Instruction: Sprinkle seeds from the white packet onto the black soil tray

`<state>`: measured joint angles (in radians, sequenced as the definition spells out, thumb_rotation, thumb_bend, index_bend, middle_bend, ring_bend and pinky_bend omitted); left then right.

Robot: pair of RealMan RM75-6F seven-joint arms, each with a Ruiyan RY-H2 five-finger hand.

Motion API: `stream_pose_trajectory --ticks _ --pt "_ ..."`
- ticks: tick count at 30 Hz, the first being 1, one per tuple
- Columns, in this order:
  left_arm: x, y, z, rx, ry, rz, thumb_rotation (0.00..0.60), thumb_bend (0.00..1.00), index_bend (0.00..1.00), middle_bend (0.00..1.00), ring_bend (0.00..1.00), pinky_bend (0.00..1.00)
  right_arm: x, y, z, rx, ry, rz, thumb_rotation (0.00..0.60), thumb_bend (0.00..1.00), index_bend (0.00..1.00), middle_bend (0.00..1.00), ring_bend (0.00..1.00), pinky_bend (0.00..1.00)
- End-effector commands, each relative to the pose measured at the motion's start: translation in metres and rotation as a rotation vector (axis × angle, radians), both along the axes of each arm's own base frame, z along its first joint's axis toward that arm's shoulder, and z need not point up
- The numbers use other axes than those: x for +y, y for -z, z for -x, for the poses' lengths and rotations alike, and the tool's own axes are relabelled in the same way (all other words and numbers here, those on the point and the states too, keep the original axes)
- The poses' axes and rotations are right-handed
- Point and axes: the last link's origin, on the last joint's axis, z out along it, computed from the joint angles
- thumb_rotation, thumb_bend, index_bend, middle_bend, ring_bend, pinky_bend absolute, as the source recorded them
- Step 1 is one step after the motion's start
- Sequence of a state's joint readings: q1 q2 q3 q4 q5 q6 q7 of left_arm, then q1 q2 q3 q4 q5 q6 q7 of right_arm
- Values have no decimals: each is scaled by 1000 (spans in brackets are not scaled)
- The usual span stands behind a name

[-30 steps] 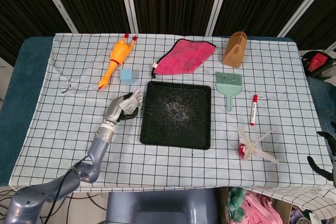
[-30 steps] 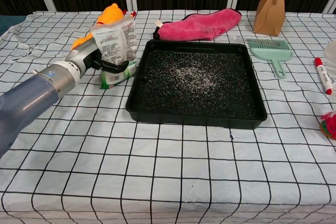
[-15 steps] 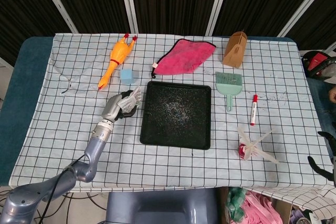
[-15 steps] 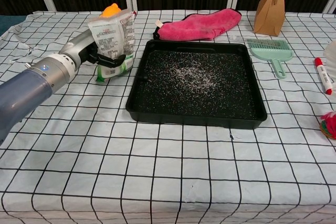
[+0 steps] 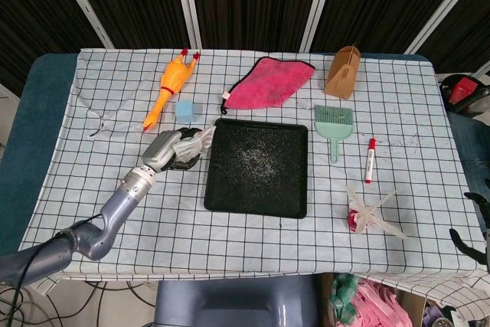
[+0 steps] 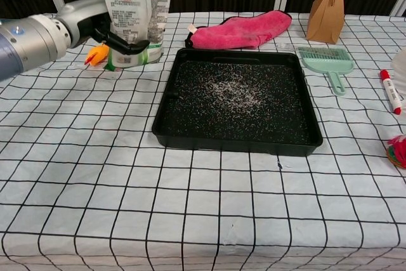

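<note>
left hand [image 6: 95, 26] | fingers held white seed packet [image 6: 134, 20] upright, lifted higher off desk than a second earlier, left of black soil tray [image 6: 190, 136] | seeds already scattered; packet not over tray | right hand partly seen at right edge
</note>
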<state>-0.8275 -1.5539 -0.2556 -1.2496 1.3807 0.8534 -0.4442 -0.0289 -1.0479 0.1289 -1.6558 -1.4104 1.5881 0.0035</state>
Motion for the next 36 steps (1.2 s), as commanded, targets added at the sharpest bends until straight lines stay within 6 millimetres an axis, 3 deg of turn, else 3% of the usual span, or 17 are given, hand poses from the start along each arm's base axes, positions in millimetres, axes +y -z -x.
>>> stream_pose_trajectory --ticks 1,8,21,36 --pt "6 -18 -29 80 55 43 600 613 342 389 279 452 -1 -1 1 0 6 6 600 195 260 40 146 335" --pt "23 -17 -56 155 71 85 600 646 360 406 294 452 -1 -3 7 2 28 15 600 195 260 39 146 335" --pt "53 -8 -75 400 92 136 600 654 371 421 313 452 -2 -6 15 16 68 30 600 195 260 39 146 335" --pt "58 -11 -102 628 168 133 600 660 389 435 327 453 -4 -6 20 16 83 32 600 195 260 39 146 335"
